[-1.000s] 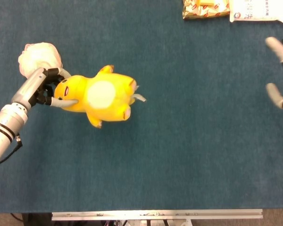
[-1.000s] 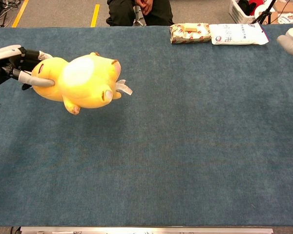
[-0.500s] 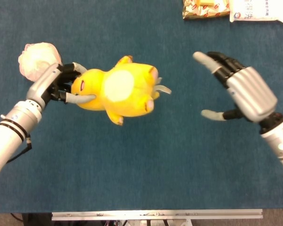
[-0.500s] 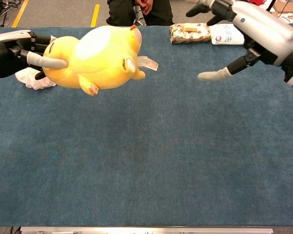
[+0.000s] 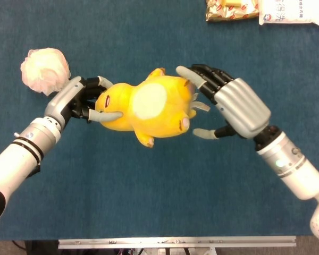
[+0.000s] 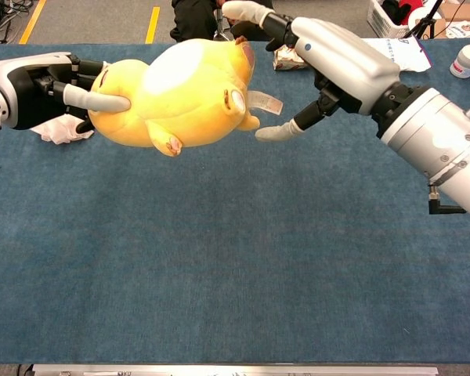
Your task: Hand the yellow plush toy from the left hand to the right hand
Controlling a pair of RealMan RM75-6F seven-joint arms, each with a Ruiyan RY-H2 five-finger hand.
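The left hand grasps the yellow plush toy by its head end, fingers wrapped around the face, and holds it in the air over the left half of the blue tabletop, nearer the far edge than the near one. Nothing of the toy touches the cloth surface as far as the chest view shows.

The toy's long axis runs nearly level from left to right, head in the left hand, feet and white tag pointing toward the right hand. That is the relation the handover turns on: the free end of the toy lies directly in front of the right palm.

The right hand is spread and holds nothing. Its upper fingers reach over the toy's rear end, and its thumb sits just below and beside the tag, so the rear of the toy lies between them. Whether the fingertips already touch the plush I cannot tell; they are at least just beside it. My guess is that closing there would take the toy by its hindquarters.

Beyond the hands, a crumpled white bundle lies near the left edge, behind the left hand. Along the far edge toward the right corner lie a patterned packet and a white bag, with a small white jar close to the right edge. What any of them holds is not visible.
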